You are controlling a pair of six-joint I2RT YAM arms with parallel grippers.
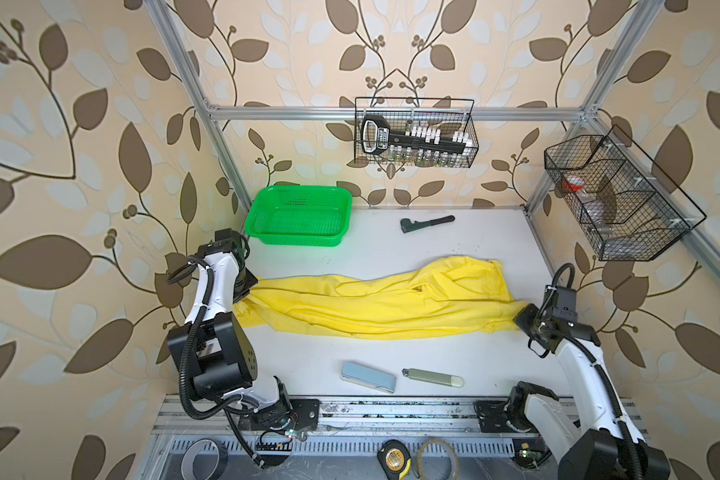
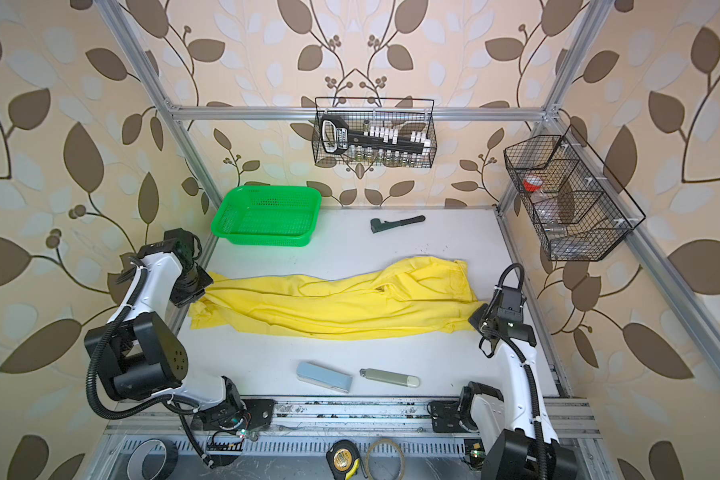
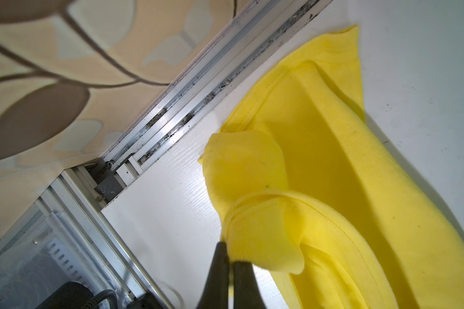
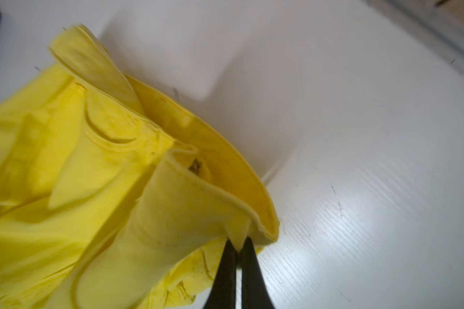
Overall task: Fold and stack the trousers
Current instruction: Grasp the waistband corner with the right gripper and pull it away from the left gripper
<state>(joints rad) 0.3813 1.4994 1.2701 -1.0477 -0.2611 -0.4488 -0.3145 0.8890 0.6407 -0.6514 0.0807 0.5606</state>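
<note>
The bright yellow trousers (image 1: 375, 299) (image 2: 333, 299) lie stretched crosswise over the white table, leg ends to the left and waistband to the right. My left gripper (image 3: 230, 256) is shut on the hem of a leg end (image 3: 263, 235), close to the table's left rail; in both top views its fingers are hidden under the wrist (image 1: 242, 286) (image 2: 190, 286). My right gripper (image 4: 238, 244) is shut on a pinch of the waistband edge (image 4: 198, 203), at the trousers' right end (image 1: 524, 318) (image 2: 479, 318). The cloth rises slightly at both pinched ends.
A green mesh basket (image 1: 299, 216) stands at the back left. A black wrench (image 1: 427, 223) lies behind the trousers. In front lie a blue-grey case (image 1: 368, 377) and a pale green pen-like tool (image 1: 433, 378). Wire baskets (image 1: 416, 133) (image 1: 616, 199) hang on the frame.
</note>
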